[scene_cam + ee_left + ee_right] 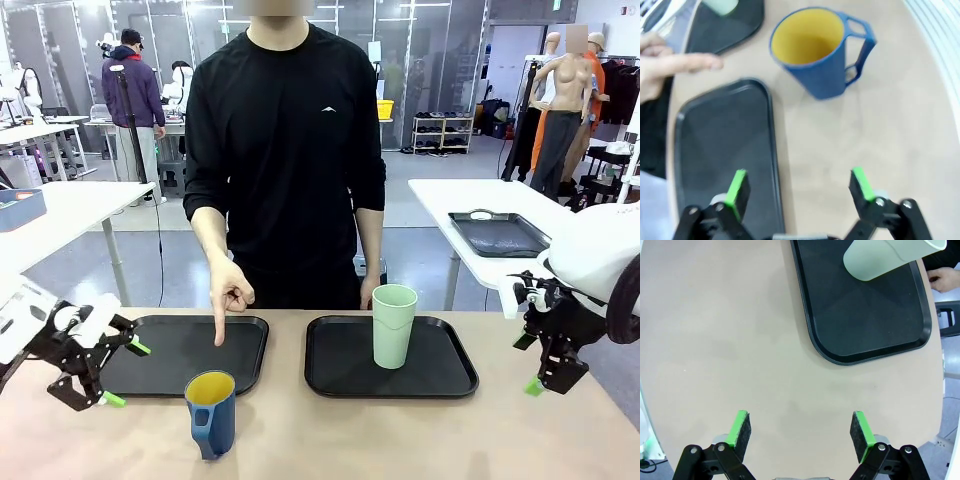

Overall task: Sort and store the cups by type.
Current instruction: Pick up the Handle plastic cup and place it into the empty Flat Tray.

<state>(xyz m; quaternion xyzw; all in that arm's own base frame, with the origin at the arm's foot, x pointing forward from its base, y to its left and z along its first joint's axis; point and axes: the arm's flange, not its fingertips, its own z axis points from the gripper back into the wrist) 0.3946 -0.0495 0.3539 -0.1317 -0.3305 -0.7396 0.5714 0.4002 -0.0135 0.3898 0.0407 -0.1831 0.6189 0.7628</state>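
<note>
Blue mug (pixel 211 412) with the yellow inside, that's the one to watch. It stands upright on the bare tabletop (pixel 400 440), low and left of centre in the front view, just beside the near edge of the left tray (pixel 170 365) but not on it. The person's hand (pixel 230 293) points one finger straight down at that tray, which carries no cup. Over at centre right, the mint-green tumbler (pixel 393 325) stands upright on the right tray (pixel 440 380), toward its far edge.

So by my read we're about halfway. The tumbler looks stored, and the mug has yet to be lifted onto the left tray, which is where the finger seems to send it.

Left jaws, at the lower left of the frame, are spread wide with nothing between them. In the left wrist view the mug sits ahead of them near the top, handle toward the picture's right, well apart from the green pads. Right jaws, at the right edge, gape empty too, above bare tabletop off the right tray's corner.

The surface is pale beige and smooth. The room is an open workshop with white tables behind, one at the right bearing another black tray (pixel 497 232). A bystander in a dark jacket (pixel 133 85) stands at upper left.
</note>
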